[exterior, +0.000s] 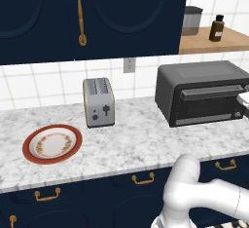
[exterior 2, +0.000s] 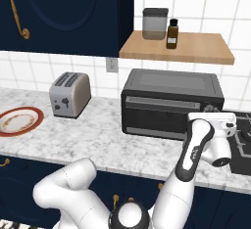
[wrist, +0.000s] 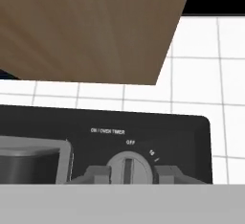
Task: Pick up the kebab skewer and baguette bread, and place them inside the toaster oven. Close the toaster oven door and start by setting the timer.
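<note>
The toaster oven (exterior: 202,93) (exterior 2: 171,103) stands on the counter against the wall, and its door (exterior: 209,103) (exterior 2: 157,115) is up and closed, bar handle across the top. In the hand view my gripper (wrist: 128,176) is on the oven's right control panel. Its two fingertips (wrist: 98,174) press against either side of the round timer knob (wrist: 128,168), whose pointer stands near OFF. From the right base view my hand (exterior 2: 212,131) sits at the oven's front right corner. The kebab skewer and the baguette bread are hidden.
A silver slot toaster (exterior: 98,103) and a red-rimmed plate (exterior: 52,144) sit to the left on the marble counter (exterior: 136,144). A wooden shelf (exterior 2: 176,47) with a jar and a brown bottle hangs just above the oven. A stove top (exterior 2: 242,147) lies at the right.
</note>
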Robot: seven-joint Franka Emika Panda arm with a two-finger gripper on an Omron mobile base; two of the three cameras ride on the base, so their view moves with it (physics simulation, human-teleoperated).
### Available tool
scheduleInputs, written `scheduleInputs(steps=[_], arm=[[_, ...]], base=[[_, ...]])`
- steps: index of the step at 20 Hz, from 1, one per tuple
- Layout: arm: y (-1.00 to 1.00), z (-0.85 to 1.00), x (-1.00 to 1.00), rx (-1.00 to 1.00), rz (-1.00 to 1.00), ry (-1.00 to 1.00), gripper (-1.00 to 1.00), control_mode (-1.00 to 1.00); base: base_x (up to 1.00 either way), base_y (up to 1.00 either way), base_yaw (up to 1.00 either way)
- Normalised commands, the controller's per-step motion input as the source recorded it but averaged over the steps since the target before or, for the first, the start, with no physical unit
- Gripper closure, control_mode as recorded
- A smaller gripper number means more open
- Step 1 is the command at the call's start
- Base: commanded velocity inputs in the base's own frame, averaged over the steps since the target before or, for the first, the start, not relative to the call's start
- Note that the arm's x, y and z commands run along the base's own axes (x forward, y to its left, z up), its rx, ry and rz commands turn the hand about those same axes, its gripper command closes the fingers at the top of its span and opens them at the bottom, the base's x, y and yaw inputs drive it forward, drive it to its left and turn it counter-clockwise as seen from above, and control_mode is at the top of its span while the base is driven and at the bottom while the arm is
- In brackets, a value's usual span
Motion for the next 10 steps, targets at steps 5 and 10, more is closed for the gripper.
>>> scheduleInputs(steps=[5,10], arm=[[0.37,0.08,0.00,0.00,0.00,0.00,1.00,-1.00],[0.36,0.13,0.00,0.00,0.00,0.00,1.00,-1.00]], base=[[0.00,0.00,0.00],[0.00,0.00,0.00]])
